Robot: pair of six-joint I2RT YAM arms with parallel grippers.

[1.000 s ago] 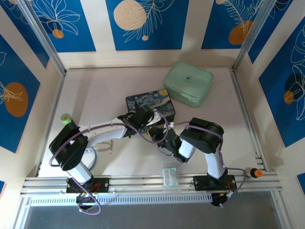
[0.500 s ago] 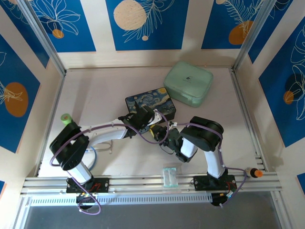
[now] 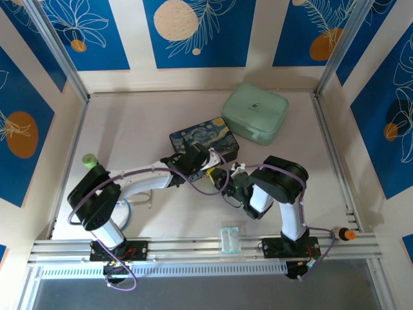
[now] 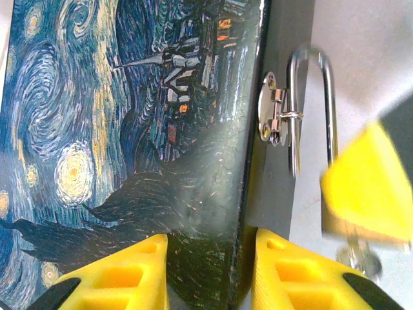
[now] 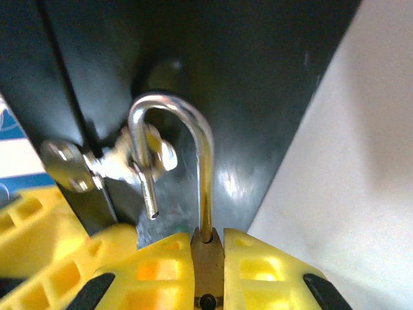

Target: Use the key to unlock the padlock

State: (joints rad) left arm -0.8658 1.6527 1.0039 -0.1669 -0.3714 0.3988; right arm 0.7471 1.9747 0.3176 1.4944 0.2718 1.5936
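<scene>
The painted box (image 3: pixel 205 141) lies mid-table. My left gripper (image 3: pixel 197 157) (image 4: pixel 210 244) is shut on its near front edge, one yellow finger (image 4: pixel 122 271) on the lid and the other on the dark front face. The padlock's brass body (image 5: pixel 208 258) is pinched in my right gripper (image 5: pixel 208 237) (image 3: pixel 227 176). Its silver shackle (image 5: pixel 174 113) (image 4: pixel 311 84) is threaded through the box's latch (image 4: pixel 274 116), and its short leg (image 5: pixel 150 205) hangs free outside the body. A blurred silvery piece, probably the key (image 4: pixel 360 255), sticks out below the padlock body (image 4: pixel 335 225).
A mint-green case (image 3: pixel 255 113) sits behind the box on the right. A clear plastic packet (image 3: pixel 230 237) lies at the near rail between the arm bases. A green roll (image 3: pixel 89 159) stands at the left, and an orange-tipped item (image 3: pixel 348 234) at the right rail.
My right arm has swung a little to the right while its gripper stays at the box front. The box and my left gripper have barely shifted.
</scene>
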